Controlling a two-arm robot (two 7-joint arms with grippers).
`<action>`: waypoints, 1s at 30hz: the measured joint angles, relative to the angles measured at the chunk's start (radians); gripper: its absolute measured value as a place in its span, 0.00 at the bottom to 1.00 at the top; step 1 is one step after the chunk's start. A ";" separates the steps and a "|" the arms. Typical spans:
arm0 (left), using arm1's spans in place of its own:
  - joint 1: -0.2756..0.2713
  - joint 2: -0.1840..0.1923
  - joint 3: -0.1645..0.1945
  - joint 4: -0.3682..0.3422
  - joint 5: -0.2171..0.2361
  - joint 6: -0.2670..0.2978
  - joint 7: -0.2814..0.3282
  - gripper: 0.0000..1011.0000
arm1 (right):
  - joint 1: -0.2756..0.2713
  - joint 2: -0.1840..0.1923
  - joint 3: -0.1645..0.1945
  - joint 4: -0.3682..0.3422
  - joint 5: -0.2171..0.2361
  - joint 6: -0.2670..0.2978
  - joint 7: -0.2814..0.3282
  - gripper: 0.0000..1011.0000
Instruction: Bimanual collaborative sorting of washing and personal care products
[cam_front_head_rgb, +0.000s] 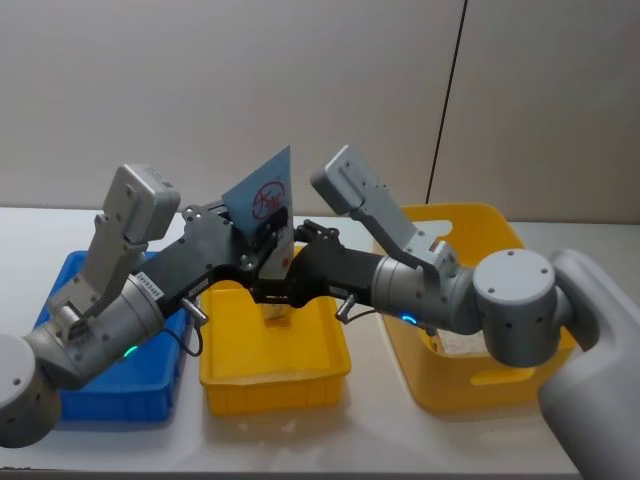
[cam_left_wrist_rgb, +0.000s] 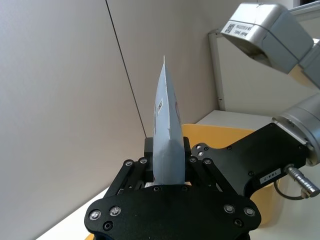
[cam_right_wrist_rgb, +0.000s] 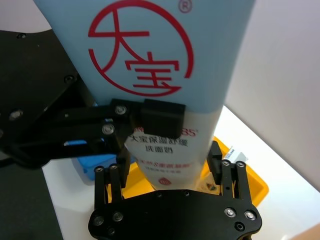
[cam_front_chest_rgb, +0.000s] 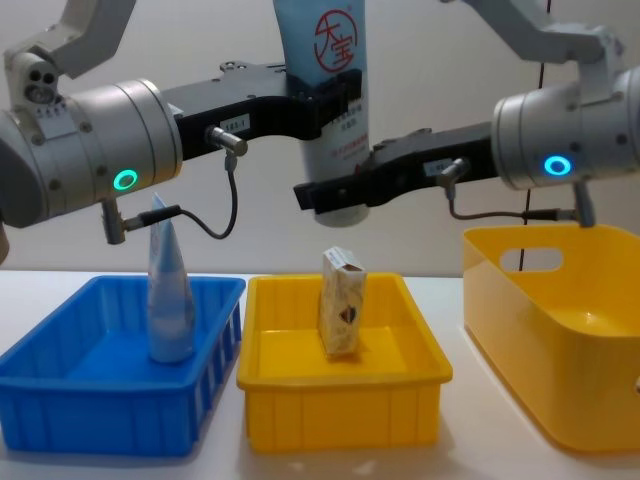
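You have two pale-blue squeeze tubes and one beige carton in front of you, with three bins on the white tabletop (cam_front_chest_rgb: 455, 455). One tube (cam_front_chest_rgb: 322, 80) hangs cap-down in mid-air above the small yellow bin (cam_front_chest_rgb: 343, 400), its red circular logo facing the chest camera and its flat crimped end pointing up. Your left gripper (cam_front_chest_rgb: 332, 100) is clamped on the tube's body just under the logo. Your right gripper (cam_front_chest_rgb: 338, 200) sits lower, around the cap end; its fingers (cam_right_wrist_rgb: 216, 162) flank the tube on either side, but they do not press on it. The second tube (cam_front_chest_rgb: 170, 295) stands upright on its cap inside the blue bin (cam_front_chest_rgb: 110, 400) on your left, apart from both grippers. The beige carton (cam_front_chest_rgb: 340, 302), with its dark emblem, stands upright near the middle of the small yellow bin, directly beneath the lifted tube and well apart from it. The large yellow bin (cam_front_chest_rgb: 555, 330) on your right has a handle cut-out in its near wall; from the chest camera its inside looks bare.
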 joint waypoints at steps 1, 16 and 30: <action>0.000 0.000 0.000 0.000 0.000 0.000 0.000 0.24 | 0.002 -0.003 -0.002 0.004 0.001 0.000 0.000 0.92; 0.000 0.000 0.000 0.000 0.000 0.000 0.000 0.39 | 0.025 -0.022 -0.023 0.039 0.012 -0.004 0.000 0.62; 0.000 0.000 0.000 0.000 0.000 0.000 0.000 0.81 | 0.017 -0.024 -0.022 0.020 0.024 0.005 -0.031 0.61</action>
